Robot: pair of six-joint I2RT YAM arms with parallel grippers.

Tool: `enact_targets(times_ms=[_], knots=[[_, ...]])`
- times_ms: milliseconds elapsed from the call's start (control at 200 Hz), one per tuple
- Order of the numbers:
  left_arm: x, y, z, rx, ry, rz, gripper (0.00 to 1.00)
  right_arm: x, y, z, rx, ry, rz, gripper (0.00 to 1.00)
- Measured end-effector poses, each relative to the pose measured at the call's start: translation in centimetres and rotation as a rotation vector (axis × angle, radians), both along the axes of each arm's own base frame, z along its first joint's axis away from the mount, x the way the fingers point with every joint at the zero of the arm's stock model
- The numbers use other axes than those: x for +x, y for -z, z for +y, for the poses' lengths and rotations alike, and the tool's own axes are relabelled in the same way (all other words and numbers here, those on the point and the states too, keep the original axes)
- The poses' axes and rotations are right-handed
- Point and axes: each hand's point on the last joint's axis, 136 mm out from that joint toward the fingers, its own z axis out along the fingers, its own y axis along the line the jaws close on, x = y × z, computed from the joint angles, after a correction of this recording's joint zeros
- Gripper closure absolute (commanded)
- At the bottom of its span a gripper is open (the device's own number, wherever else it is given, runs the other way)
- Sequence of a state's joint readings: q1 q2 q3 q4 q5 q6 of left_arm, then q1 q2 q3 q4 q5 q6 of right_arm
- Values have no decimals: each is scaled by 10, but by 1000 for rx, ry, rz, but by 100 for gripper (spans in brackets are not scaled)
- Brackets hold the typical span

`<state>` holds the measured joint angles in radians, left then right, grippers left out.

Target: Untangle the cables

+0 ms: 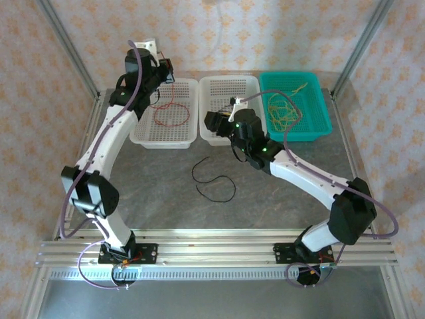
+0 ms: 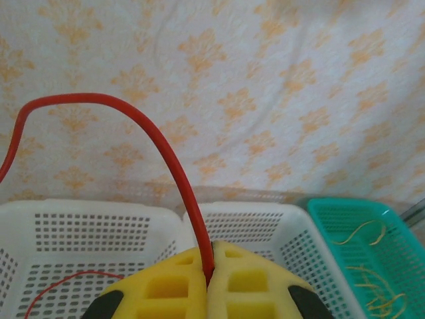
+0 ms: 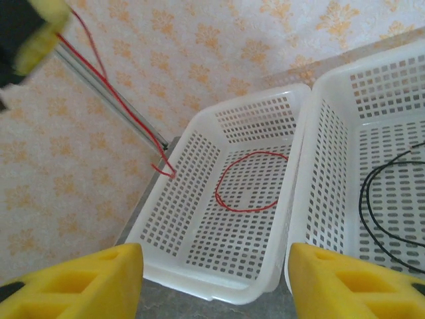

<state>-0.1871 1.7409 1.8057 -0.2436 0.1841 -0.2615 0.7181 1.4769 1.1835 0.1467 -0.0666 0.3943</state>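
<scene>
The left gripper [image 2: 207, 292] is pressed together, pinching the red cable [image 2: 166, 151], and the top view shows that cable hanging into the left white basket [image 1: 149, 134]. The right gripper [image 3: 216, 286] is spread wide and holds nothing. Its camera finds a black cable [image 3: 363, 196] in the middle white basket [image 3: 332, 153] right of the left one; the top view adds a second black cable [image 1: 216, 177] on the table [image 1: 159, 199] in front and yellow cables [image 1: 282, 116] farther right.

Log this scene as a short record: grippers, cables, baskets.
left gripper: shut on red cable, raised above left white basket
right gripper: open, over middle white basket
red cable: hangs into left white basket
black cable: loose on table
second black cable: in middle white basket
yellow cables: in teal basket
</scene>
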Motion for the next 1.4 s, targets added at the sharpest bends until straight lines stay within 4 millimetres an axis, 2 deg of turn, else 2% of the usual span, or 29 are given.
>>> enact_targets(times_ms=[155, 290, 601, 846, 1141, 1292, 1397], knots=[[31, 31, -3, 44, 8, 51, 100, 0, -5, 1, 13, -5, 3, 41], [46, 61, -8, 65, 28, 106, 100, 0, 0, 0, 10, -1, 24, 41], [57, 146, -11, 113, 42, 294, 100, 0, 9, -4, 14, 10, 60, 41], [57, 191, -10, 140, 46, 398, 100, -2, 21, -5, 12, 7, 100, 41], [57, 250, -8, 145, 33, 521, 77, -4, 42, -9, -4, 14, 151, 41], [55, 254, -9, 133, 30, 535, 59, -10, 58, -16, -32, 24, 178, 40], [50, 255, -10, 118, 33, 543, 53, -15, 63, -25, -63, 38, 182, 40]])
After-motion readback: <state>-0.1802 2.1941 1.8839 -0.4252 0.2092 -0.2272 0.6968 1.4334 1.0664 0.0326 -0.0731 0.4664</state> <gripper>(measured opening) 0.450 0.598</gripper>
